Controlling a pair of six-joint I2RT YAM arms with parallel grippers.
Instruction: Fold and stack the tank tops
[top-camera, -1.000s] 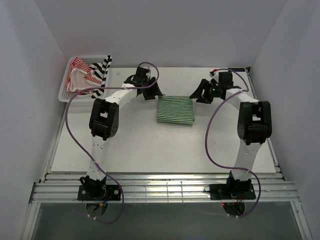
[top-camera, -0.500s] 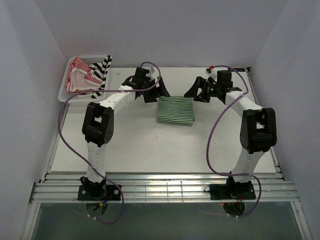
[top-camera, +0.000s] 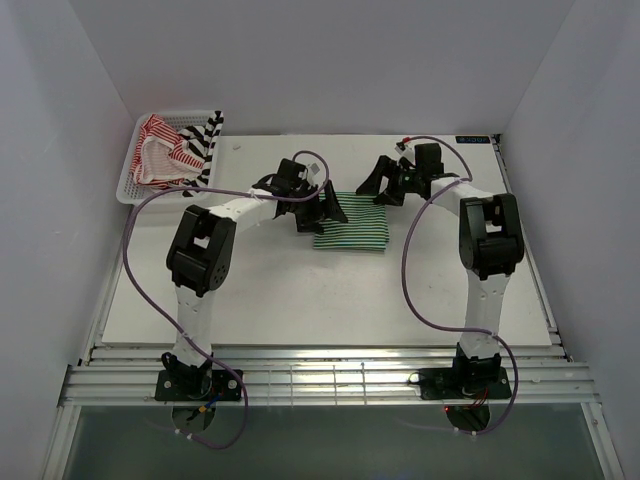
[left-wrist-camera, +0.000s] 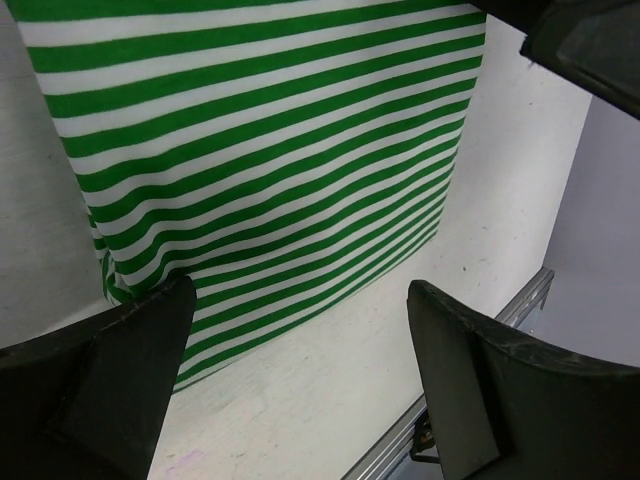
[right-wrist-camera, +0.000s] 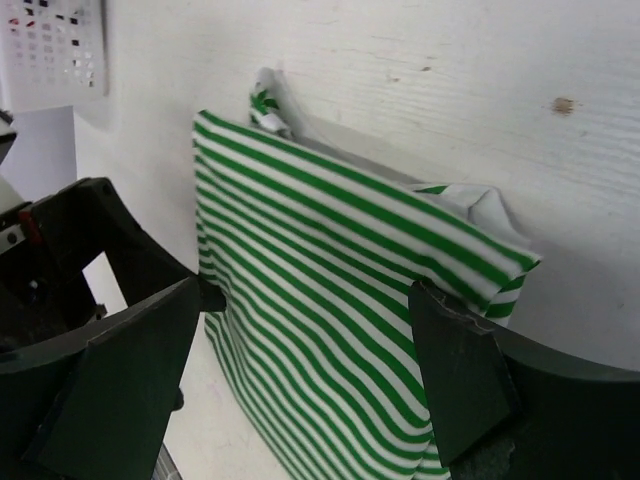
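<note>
The green-and-white tank top (top-camera: 355, 228) lies folded into a flat rectangle on the table's middle back. My left gripper (top-camera: 326, 208) hangs open over its left edge; in the left wrist view the striped cloth (left-wrist-camera: 270, 150) lies ahead of the empty left gripper (left-wrist-camera: 300, 350). My right gripper (top-camera: 386, 184) stands open at the top's far right corner, and the right wrist view shows the folded cloth (right-wrist-camera: 330, 290) beneath the spread right gripper (right-wrist-camera: 300, 360), apart from both fingers. The red-and-white tank top (top-camera: 158, 152) and the black-and-white tank top (top-camera: 206, 140) lie crumpled in the basket.
The white mesh basket (top-camera: 128, 186) stands at the table's (top-camera: 300, 300) far left corner. Purple cables loop off both arms. White walls close in the back and sides. A metal rail runs along the near edge.
Both grippers have opened wide. The left one has moved right and nearer, onto the green top's left edge; the right one has moved left towards its far corner. The top has stayed put.
</note>
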